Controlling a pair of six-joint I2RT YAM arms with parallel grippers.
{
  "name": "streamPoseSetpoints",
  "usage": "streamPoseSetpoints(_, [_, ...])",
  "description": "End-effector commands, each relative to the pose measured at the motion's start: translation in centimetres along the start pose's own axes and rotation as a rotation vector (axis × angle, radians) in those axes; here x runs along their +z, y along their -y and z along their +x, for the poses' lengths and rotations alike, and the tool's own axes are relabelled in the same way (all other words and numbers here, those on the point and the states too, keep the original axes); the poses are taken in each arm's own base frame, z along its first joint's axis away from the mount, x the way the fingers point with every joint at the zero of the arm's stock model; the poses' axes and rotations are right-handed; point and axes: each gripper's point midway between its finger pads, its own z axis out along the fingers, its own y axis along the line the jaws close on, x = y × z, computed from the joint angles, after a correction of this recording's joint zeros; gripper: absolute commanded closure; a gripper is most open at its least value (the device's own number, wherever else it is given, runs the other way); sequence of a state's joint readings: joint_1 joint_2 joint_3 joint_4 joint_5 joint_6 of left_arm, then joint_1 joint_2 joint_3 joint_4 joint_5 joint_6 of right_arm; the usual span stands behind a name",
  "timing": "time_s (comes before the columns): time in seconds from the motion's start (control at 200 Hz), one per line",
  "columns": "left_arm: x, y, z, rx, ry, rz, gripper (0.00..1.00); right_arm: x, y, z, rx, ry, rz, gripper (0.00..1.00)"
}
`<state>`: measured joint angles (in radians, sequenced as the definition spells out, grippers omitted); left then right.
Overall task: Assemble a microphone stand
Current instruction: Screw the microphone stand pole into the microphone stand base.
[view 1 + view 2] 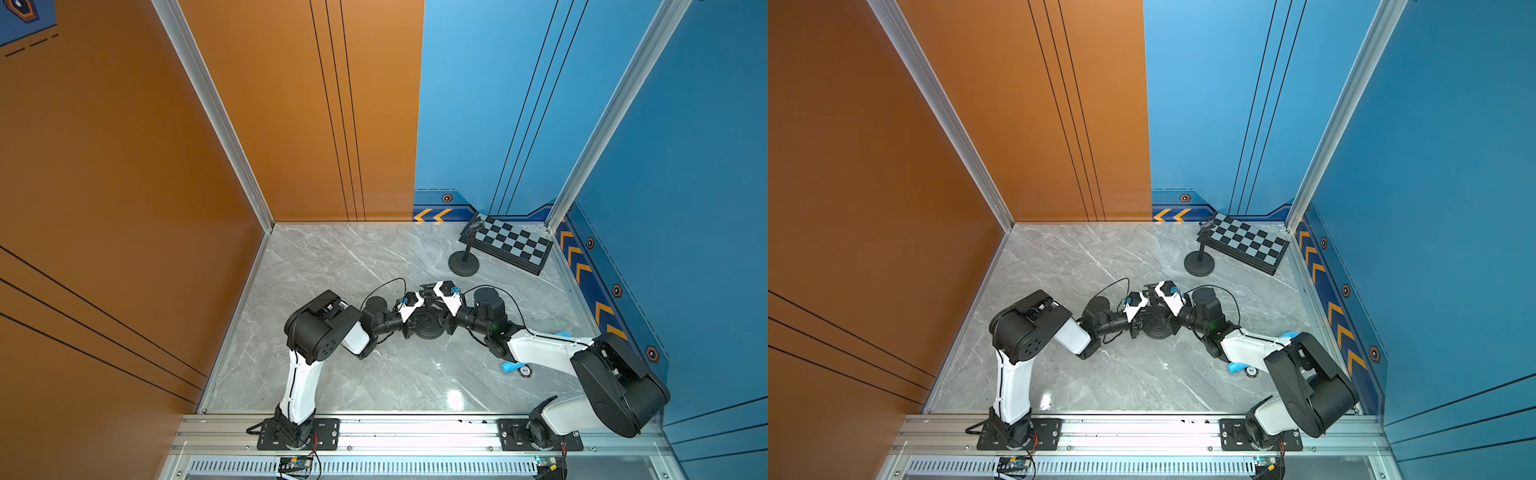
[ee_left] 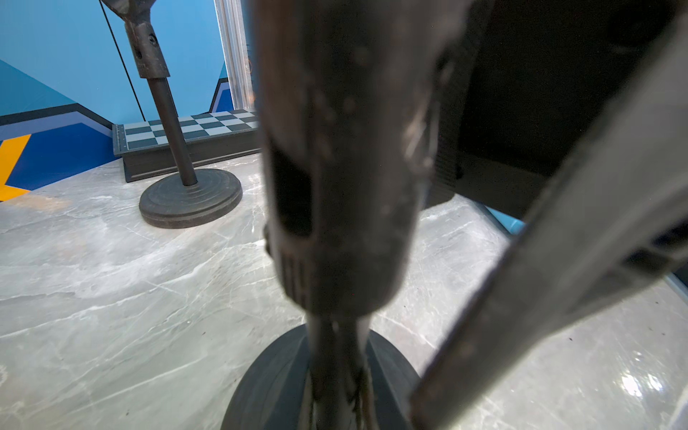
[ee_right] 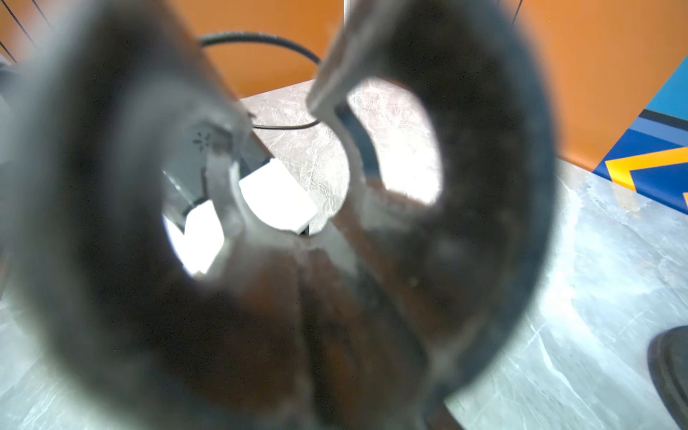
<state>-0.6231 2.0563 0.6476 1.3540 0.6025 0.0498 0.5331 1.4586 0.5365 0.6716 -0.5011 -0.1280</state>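
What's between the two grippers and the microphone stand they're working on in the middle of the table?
Nothing visible. The left gripper and right gripper are both right at the microphone stand. The second stand and the chessboard sit apart in the far corner.

Stand (image 1: 461, 266) beside chessboard (image 1: 515, 243) back right, second base (image 1: 428, 330) mid-table, nearer front.
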Motion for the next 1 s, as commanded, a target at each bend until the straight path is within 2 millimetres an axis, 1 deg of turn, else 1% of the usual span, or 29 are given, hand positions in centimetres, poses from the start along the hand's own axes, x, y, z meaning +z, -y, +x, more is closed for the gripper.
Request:
streamPoseSetpoints(0.0, [-0.4,0.5,3.1,-0.054,-0.112,0.005,1.0,0.3,0.4,-2.6,-0.03,0.056,-0.042,0.56])
streamPoseSetpoints(0.105, [-0.4,0.5,3.3,-0.055,-0.118,0.005,1.0,0.3,0.8,-3.5,-0.038,0.069,-0.049,0.57])
streamPoseSetpoints(0.15, [-0.4,0.4,3.4,-0.055,-0.12,0.004,1.0,0.3,0.9,-3.6,-0.04,0.067,-0.051,0.6])
streamPoseSetpoints(0.19, [-0.4,0.5,3.5,-0.054,-0.122,0.005,1.0,0.4,1.0,-3.6,-0.04,0.063,-0.055,0.65])
streamPoseSetpoints(0.22, [-0.4,0.5,3.5,-0.053,-0.122,0.004,1.0,0.5,1.0,-3.6,-0.041,0.061,-0.058,0.73])
streamPoseSetpoints(0.24, [-0.4,0.5,3.5,-0.053,-0.123,0.004,1.0,0.5,1.1,-3.7,-0.04,0.061,-0.055,0.81])
streamPoseSetpoints(0.26, [-0.3,0.5,3.5,-0.053,-0.123,0.002,1.0,0.5,1.1,-3.6,-0.039,0.06,-0.05,0.85])
streamPoseSetpoints(0.31, [-0.3,0.4,3.5,-0.054,-0.123,-0.003,1.0,0.7,1.5,-3.3,-0.031,0.05,-0.023,0.93])
streamPoseSetpoints(0.35, [-0.4,0.2,3.4,-0.055,-0.122,-0.017,1.0,0.6,1.8,-3.0,-0.025,0.041,0.004,0.96])
streamPoseSetpoints(0.41, [-0.4,-0.3,3.2,-0.063,-0.121,-0.047,0.85,0.5,2.2,-2.3,-0.012,0.046,0.068,1.0])
streamPoseSetpoints(0.43, [-0.5,-0.5,3.1,-0.066,-0.119,-0.056,0.79,0.3,2.3,-2.1,-0.007,0.051,0.097,1.0])
streamPoseSetpoints(0.45, [-0.5,-0.6,3.0,-0.066,-0.116,-0.064,0.73,0.2,2.9,-1.7,-0.001,0.052,0.152,1.0])
streamPoseSetpoints(0.475, [-0.5,-0.7,2.7,-0.067,-0.111,-0.071,0.62,-0.1,3.2,-1.3,0.007,0.054,0.201,1.0])
streamPoseSetpoints(0.49, [-0.6,-0.7,2.5,-0.067,-0.109,-0.074,0.58,-0.3,3.3,-1.0,0.011,0.053,0.231,1.0])
streamPoseSetpoints(0.641, [-0.6,-0.9,-0.1,-0.084,-0.056,-0.089,0.53,-1.8,4.0,1.6,0.035,0.023,0.505,1.0])
streamPoseSetpoints(0.651, [-0.6,-1.0,-0.3,-0.085,-0.051,-0.091,0.51,-2.0,4.2,1.9,0.04,0.016,0.521,1.0])
streamPoseSetpoints(0.656, [-0.6,-1.0,-0.4,-0.086,-0.049,-0.09,0.5,-1.8,3.7,1.9,0.04,0.016,0.513,1.0])
streamPoseSetpoints(0.676, [-0.5,-1.0,-0.8,-0.09,-0.041,-0.092,0.45,-1.5,3.2,2.0,0.046,0.01,0.506,1.0])
streamPoseSetpoints(0.701, [-0.4,-1.0,-1.2,-0.094,-0.031,-0.096,0.4,-1.4,2.9,2.2,0.057,0.003,0.499,1.0])
streamPoseSetpoints(0.721, [-0.3,-1.1,-1.6,-0.096,-0.024,-0.099,0.39,-1.3,2.7,2.2,0.068,0.004,0.496,1.0])
streamPoseSetpoints(0.771, [0.0,-1.3,-2.4,-0.102,-0.006,-0.111,0.38,-1.2,2.1,2.0,0.096,0.031,0.482,1.0])
streamPoseSetpoints(0.826, [0.4,-1.4,-2.7,-0.104,0.002,-0.113,0.37,-1.2,1.6,1.9,0.116,0.057,0.46,1.0])
streamPoseSetpoints(0.876, [0.7,-1.3,-2.4,-0.112,-0.002,-0.103,0.35,-1.2,1.4,1.9,0.113,0.055,0.445,1.0])
streamPoseSetpoints(0.941, [1.0,-0.8,-2.1,-0.106,0.001,-0.066,0.34,-1.1,0.9,1.5,0.106,0.054,0.398,1.0])
streamPoseSetpoints(0.991, [1.0,-0.7,-2.0,-0.093,0.004,-0.067,0.32,-0.9,0.3,1.0,0.103,0.054,0.343,1.0])
